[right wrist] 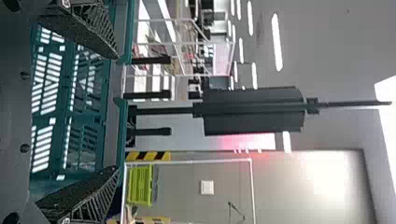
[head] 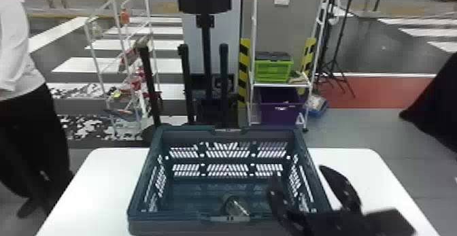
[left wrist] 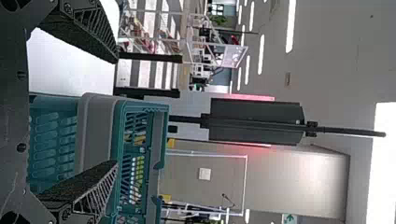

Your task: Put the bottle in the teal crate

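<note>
So no actual words or numbers are readable here, tbh. Closest thing is a sign [left wrist: 289, 218] with what looks like a green arrow on a white panel, mounted beyond and well above the teal crate [head: 163, 226]. There are also some tiny pale marks [head: 230, 219] on that crate's near rim, but they're way too small to make out.

At 4 o'clock in head view, coloured black, with curved, tapering right fingers [head: 341, 188] bearing small pale dots, plus boxy housing [head: 391, 221]. In left wrist view, built with dark grey plate [left wrist: 11, 112], round dark screws [left wrist: 21, 147] and wedge-shaped left fingers [left wrist: 77, 29], rough black, lattice-ribbed along sides. Made alike in right wrist view, down to plate and screws.
</note>
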`<state>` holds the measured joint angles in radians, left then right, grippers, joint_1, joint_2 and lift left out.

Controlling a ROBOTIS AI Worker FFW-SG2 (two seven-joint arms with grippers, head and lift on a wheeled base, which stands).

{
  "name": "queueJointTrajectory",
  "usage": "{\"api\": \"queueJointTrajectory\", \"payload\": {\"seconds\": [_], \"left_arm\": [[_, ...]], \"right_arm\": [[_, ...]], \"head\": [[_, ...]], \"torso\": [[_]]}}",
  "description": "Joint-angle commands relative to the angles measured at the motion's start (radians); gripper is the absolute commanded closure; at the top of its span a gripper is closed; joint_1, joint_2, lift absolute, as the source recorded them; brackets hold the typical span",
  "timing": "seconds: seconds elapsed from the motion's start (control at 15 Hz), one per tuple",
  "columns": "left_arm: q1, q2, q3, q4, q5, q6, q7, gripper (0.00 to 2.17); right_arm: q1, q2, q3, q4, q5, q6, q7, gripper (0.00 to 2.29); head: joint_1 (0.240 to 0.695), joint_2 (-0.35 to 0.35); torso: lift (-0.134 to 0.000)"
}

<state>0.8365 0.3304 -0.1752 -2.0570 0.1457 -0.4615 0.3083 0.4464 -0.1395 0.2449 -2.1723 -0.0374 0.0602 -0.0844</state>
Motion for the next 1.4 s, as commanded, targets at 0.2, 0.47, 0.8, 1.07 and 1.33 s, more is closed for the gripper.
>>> {"api": "queueJointTrajectory", "payload": {"seconds": [0.2, 0.47, 0.8, 1.07, 1.33], "left_arm": [[-0.004, 0.003, -0.003, -0.002, 0.002, 0.004, 0.000, 0.12], [-0.007, 0.001, -0.003, -0.003, 0.003, 0.004, 0.000, 0.12], [-0.014, 0.001, -0.003, 0.002, 0.003, 0.004, -0.001, 0.12], [-0.019, 0.001, -0.007, 0.003, 0.005, 0.004, -0.001, 0.12], [-0.017, 0.001, -0.007, 0.003, 0.005, 0.007, -0.001, 0.12]], "right_arm": [[0.247, 0.020, -0.093, 0.017, -0.018, -0.282, 0.000, 0.05], [0.344, 0.031, -0.105, 0.088, -0.041, -0.481, 0.000, 0.05], [0.410, 0.029, -0.144, 0.135, -0.070, -0.515, 0.002, 0.05], [0.416, 0.024, -0.156, 0.131, -0.073, -0.521, 0.015, 0.05], [0.417, 0.018, -0.156, 0.109, -0.073, -0.469, 0.017, 0.06]], "head": [[0.499, 0.000], [0.499, 0.000], [0.499, 0.000], [0.499, 0.000], [0.499, 0.000]], "torso": [[0.000], [0.000], [0.000], [0.000], [0.000]]}}
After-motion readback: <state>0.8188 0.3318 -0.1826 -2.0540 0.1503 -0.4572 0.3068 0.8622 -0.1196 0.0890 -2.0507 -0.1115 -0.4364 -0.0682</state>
